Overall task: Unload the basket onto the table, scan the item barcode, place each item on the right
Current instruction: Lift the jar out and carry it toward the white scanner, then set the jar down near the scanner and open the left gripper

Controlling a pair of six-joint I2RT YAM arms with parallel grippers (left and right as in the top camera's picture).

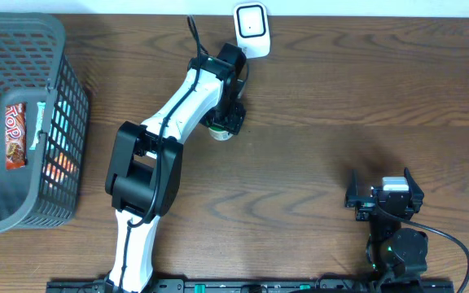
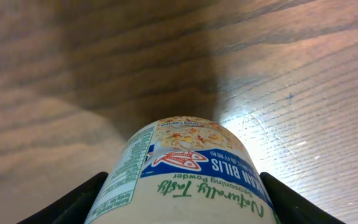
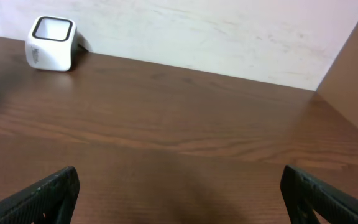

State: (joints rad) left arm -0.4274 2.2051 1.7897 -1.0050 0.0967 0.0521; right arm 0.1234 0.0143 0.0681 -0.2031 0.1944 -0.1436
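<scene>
Squeezed tight in the left claw [image 2: 184, 180]: the seasoning jar [image 2: 191, 143], label up, poking out in front over the wooden table [image 2: 291, 74]. Just past that claw, by the wall [image 3: 229, 37]: the white scanner [image 1: 252, 28]. Spread wide and holding nothing: the right claw [image 3: 179, 199], with the scanner far ahead on its left.

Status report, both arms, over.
Left fingers clamped on seasoning jar. Right fingers open, idle. Scanner just beyond jar, nothing between.
</scene>
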